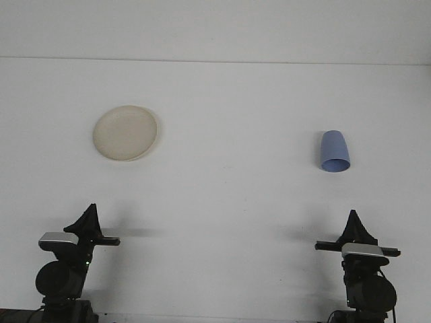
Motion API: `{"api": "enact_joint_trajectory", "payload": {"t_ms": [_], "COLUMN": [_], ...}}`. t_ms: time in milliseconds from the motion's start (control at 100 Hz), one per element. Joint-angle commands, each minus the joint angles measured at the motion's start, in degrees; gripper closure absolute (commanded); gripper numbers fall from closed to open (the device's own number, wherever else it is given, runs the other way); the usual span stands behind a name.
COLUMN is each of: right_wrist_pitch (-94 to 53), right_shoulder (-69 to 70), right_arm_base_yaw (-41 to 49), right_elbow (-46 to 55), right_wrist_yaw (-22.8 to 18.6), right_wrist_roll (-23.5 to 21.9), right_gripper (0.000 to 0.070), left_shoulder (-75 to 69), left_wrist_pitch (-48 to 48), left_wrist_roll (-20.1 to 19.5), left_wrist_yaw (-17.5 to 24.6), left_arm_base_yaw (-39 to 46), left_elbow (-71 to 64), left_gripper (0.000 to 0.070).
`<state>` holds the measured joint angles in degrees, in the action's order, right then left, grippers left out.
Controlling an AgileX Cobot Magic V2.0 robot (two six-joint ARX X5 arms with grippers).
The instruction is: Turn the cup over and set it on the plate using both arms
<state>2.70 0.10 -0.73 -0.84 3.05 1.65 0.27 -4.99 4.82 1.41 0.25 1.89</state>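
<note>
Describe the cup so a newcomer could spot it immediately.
Start from the white table and look to its right half, beyond the right end effector. The blue cup rests there, apart from everything. It is the only blue thing; the cream plate lies far left.

No text, label, brand, number or sign can be read on anything in the front view, since every visible surface is plain.
</note>
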Motion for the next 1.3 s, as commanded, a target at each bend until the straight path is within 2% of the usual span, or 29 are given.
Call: {"api": "enact_joint_trajectory", "payload": {"t_ms": [0,940,1040,1180,1290], "right_wrist_pitch": [0.74,1.6,1.53,1.95,-0.24], "right_shoulder": [-0.04,-0.04,-0.04,-0.04,0.22], "right_arm_base_yaw": [0.07,0.09,0.07,0.04,0.04], "right_elbow": [0.11,0.11,0.11,-0.04,-2.4], "right_wrist_yaw": [-0.04,-0.17,-0.26,-0.07,-0.07], "right_wrist_roll": [-0.57,-0.7,-2.78,-10.6,-12.26], "right_gripper": [0.0698,0.0698,0.0698,0.0698,0.0699], "left_shoulder": [-0.09,-0.09,-0.09,-0.09,-0.09], "left_wrist_pitch": [-0.68,-0.68,-0.68,-0.68,-0.68], "left_wrist_roll": [-0.87,-0.87,-0.87,-0.87,-0.87], "left_wrist_yaw": [-0.17,-0.17,-0.17,-0.17,-0.17], "left_arm_base_yaw": [0.11,0.11,0.11,0.11,0.11], "left_elbow": [-1.09,-1.09,-1.09,-1.09,-1.09], "left_gripper": [0.0687,0.0687,0.0687,0.0687,0.0687]}}
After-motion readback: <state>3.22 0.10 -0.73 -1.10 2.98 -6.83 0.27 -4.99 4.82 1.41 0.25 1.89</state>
